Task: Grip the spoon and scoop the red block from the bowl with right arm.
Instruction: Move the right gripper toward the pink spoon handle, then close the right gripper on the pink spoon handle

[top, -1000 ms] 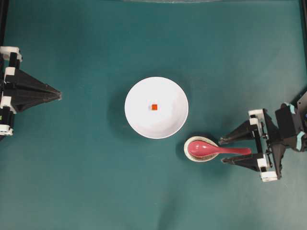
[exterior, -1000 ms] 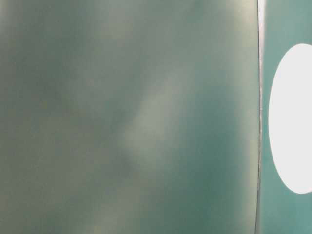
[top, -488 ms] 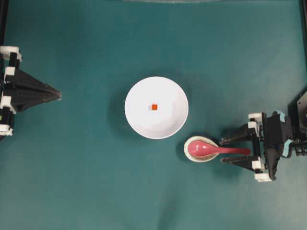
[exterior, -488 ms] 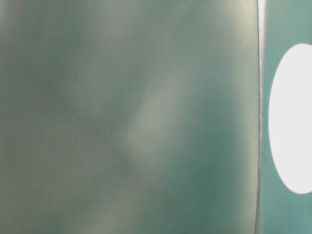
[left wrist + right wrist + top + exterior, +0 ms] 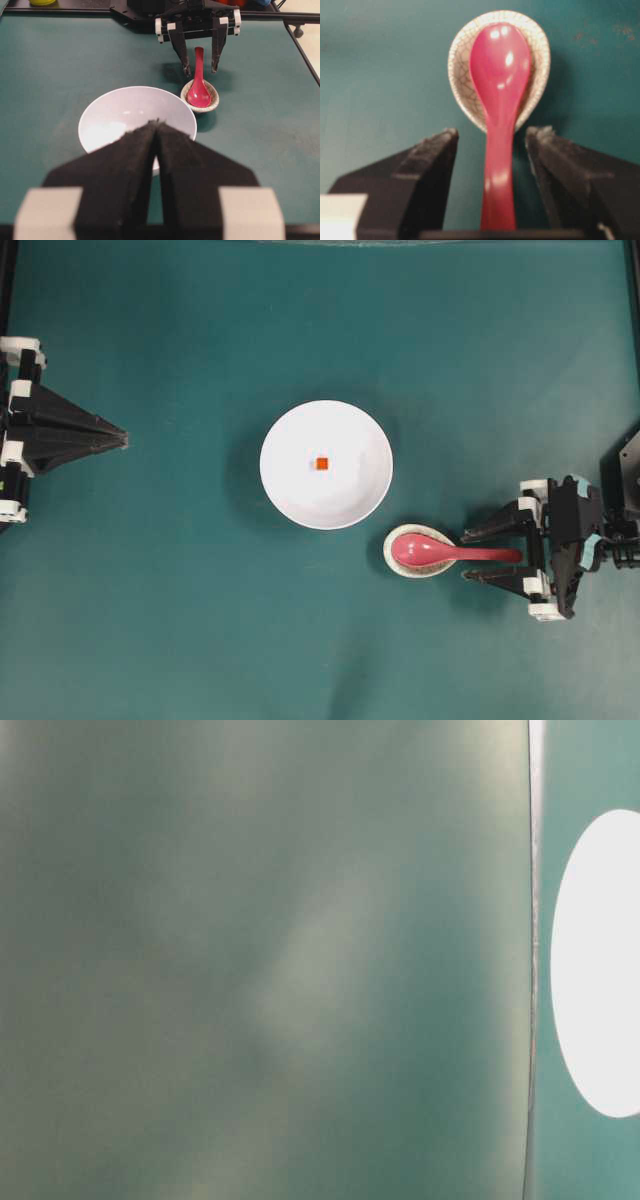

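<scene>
Table surface [image 5: 180, 620]: flat dark teal covering, matte, filling the overhead view edge to edge
Marks: faint pale scuffs and specks scattered on the teal in the wrist views
Far edge: black rail [image 5: 60, 10] along the far side of the table, seen from the left wrist
Light: even, from above, soft shadows
Table-level view: blurred grey-green haze, thin pale vertical strip [image 5: 535, 920] at right
</scene>
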Robot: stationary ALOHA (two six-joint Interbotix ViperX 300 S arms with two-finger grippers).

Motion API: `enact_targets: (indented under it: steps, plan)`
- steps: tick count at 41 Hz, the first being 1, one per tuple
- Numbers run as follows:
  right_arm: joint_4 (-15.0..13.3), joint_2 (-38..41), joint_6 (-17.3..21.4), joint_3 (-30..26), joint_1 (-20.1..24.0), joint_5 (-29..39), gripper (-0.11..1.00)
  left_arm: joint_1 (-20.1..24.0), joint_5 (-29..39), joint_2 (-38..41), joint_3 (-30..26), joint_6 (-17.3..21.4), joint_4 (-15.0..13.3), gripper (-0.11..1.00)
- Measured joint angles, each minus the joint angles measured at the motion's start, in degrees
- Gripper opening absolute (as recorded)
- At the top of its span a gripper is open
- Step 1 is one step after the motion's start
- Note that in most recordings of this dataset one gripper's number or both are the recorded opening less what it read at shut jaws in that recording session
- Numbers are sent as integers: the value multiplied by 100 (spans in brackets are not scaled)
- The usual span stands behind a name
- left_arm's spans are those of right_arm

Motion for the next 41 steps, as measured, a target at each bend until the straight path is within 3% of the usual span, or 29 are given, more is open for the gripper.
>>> enact_targets:
  steps: [41]
  plan:
    - [0,316,-229,18,0,-237,61,18,0,18,0,0,0,2]
